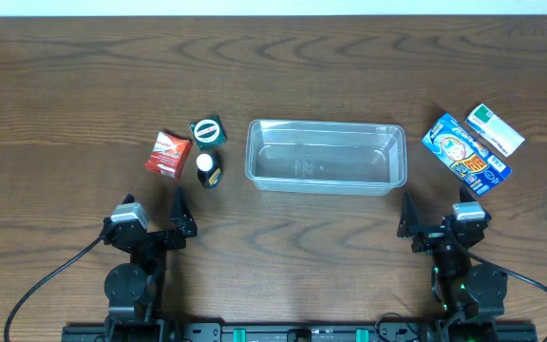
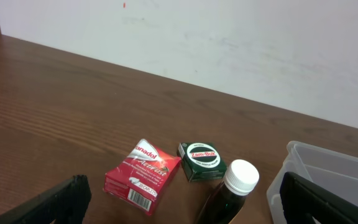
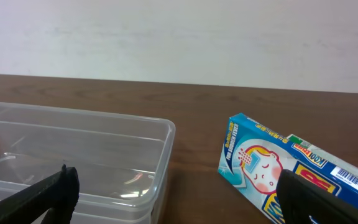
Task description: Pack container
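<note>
The clear plastic container (image 1: 326, 155) stands empty in the middle of the table; its corner shows in the left wrist view (image 2: 328, 168) and its right end in the right wrist view (image 3: 73, 155). Left of it lie a red packet (image 1: 167, 154) (image 2: 142, 176), a green box (image 1: 208, 131) (image 2: 201, 160) and a dark bottle with a white cap (image 1: 207, 168) (image 2: 232, 193). Right of it lie a blue box (image 1: 464, 153) (image 3: 291, 174) and a white-green box (image 1: 495, 129). My left gripper (image 1: 178, 217) (image 2: 182, 205) is open and empty near the bottle. My right gripper (image 1: 433, 223) (image 3: 179, 199) is open and empty between container and blue box.
The wooden table (image 1: 65, 85) runs to a white wall at the back. Cables trail from both grippers towards the front edge.
</note>
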### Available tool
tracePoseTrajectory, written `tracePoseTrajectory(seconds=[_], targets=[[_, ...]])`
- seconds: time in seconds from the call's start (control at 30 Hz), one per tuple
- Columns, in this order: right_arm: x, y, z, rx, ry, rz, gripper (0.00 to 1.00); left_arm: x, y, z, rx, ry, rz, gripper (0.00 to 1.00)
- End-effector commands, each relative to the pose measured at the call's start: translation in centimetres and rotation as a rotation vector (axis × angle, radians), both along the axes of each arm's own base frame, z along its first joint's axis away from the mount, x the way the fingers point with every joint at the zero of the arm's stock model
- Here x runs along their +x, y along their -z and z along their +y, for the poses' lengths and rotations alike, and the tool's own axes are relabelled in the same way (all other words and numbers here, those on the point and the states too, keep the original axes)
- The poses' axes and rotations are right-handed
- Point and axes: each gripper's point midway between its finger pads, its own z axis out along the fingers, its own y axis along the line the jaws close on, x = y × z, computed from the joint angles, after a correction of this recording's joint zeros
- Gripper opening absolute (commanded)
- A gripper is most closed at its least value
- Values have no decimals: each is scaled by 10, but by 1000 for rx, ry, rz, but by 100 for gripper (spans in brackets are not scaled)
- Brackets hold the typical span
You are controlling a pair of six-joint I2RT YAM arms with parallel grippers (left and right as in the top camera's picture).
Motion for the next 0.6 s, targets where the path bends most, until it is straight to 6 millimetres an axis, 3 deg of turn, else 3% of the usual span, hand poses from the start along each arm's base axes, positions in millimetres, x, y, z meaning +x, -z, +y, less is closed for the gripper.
tracePoseTrajectory(seconds=[0.0, 0.57], targets=[[0, 2, 0, -19, 4, -2, 99, -1, 18, 1, 16, -4, 52, 98], [0, 2, -2, -21, 16, -2, 99, -1, 18, 1, 16, -4, 52, 98]])
